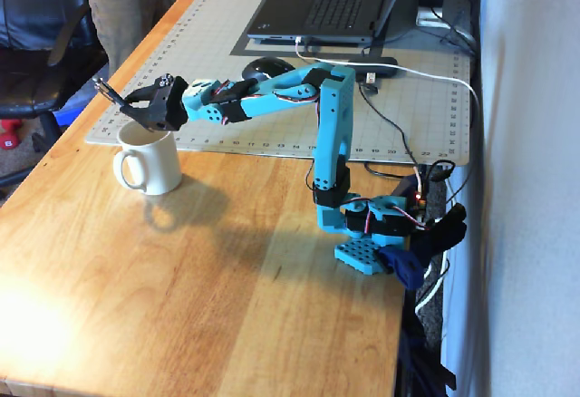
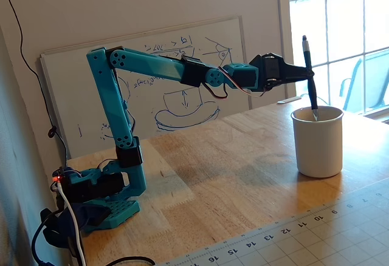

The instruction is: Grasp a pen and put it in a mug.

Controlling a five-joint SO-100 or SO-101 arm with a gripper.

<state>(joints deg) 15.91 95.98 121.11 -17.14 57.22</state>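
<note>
A blue plastic robot arm (image 2: pixel 121 108) is stretched out level over a pale wooden table (image 1: pixel 181 297), and the claw (image 2: pixel 308 71) is closed on a slim dark pen (image 2: pixel 310 78). The pen is held nearly upright, and in one fixed view its metallic tip is seen just inside the rim of the mug (image 2: pixel 319 141), at the right of that view. In the other fixed view the claw (image 1: pixel 116 98) is seen above the mug (image 1: pixel 149 161) at the far left, with the pen (image 1: pixel 106 88) jutting out beyond it.

The placing step appears to be in hand: the pen is poised over the opening but not yet let go. A release, perhaps after a slight lowering, seems to be called for next.

The mug is a smooth, cream-white ceramic cylinder with one loop handle. The table is glossy, grained wood.
</note>
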